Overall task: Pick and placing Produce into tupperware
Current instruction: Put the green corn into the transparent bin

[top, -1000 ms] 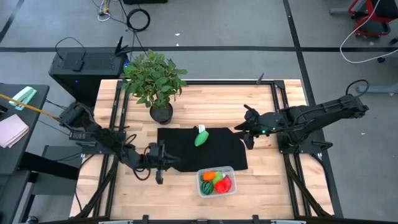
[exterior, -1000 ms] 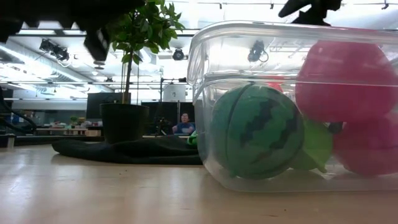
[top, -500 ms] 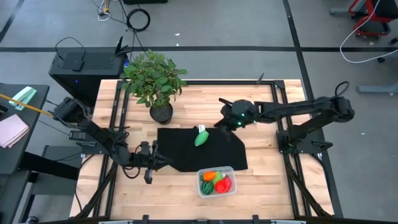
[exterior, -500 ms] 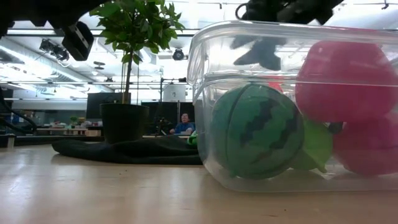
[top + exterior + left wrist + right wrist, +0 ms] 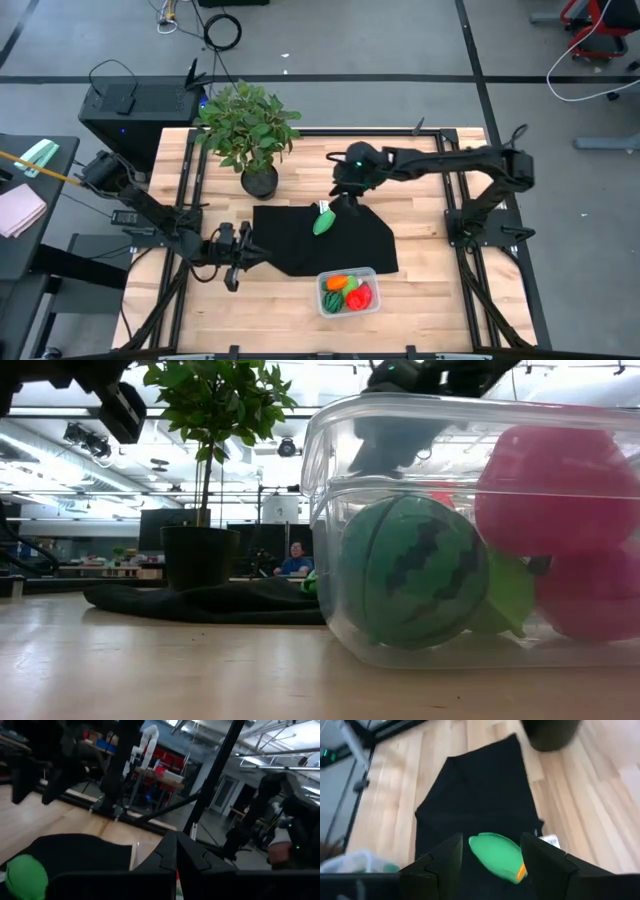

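Observation:
A light green toy vegetable [image 5: 323, 220] with an orange tip lies on the black mat [image 5: 355, 245]. My right gripper [image 5: 343, 202] is moving well above it and toward the far right, open. In the right wrist view the green piece [image 5: 496, 856] shows between the two fingers, untouched. The clear tupperware [image 5: 348, 292] stands on the wood at the mat's near edge, holding red, orange and striped green produce. In the low view the striped green one [image 5: 413, 570] rests on the tub's floor. My left gripper [image 5: 235, 260] waits shut by the mat's left edge.
A leafy potted plant [image 5: 248, 130] stands at the mat's far left corner, close to the right arm's reach. Metal frame rails run along both table sides. Bare wood lies near the table's near edge beside the tub. A person sits far off in the room [image 5: 296, 560].
My right arm has swung from the table's right side toward the left, over the mat's far right corner, and come in above the green vegetable. My left gripper has drawn back a little toward the table's left edge. The produce and tub have stayed put.

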Robot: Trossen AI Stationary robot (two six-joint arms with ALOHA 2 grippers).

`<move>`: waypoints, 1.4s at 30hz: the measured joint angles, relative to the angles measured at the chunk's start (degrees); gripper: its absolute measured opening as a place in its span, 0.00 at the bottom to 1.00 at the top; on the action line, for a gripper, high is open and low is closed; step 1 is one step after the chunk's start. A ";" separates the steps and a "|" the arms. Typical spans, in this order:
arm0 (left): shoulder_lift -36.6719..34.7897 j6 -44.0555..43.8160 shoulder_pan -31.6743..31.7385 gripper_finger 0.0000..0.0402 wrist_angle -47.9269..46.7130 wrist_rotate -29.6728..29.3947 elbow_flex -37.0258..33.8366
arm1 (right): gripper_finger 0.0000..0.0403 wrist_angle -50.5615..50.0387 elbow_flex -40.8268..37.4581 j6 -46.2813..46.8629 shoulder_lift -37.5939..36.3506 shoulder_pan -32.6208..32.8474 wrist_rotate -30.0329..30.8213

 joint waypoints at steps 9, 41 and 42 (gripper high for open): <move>0.04 -0.70 1.45 0.02 -1.94 -0.02 0.00 | 0.59 -16.64 13.60 -28.46 9.74 0.32 3.16; 0.11 -1.45 3.39 0.04 -4.76 0.15 0.05 | 0.82 -21.95 18.80 -46.40 22.68 6.33 14.91; 0.11 -1.80 3.39 0.05 -4.99 0.15 0.04 | 0.82 -21.65 18.80 -46.40 22.68 6.35 14.57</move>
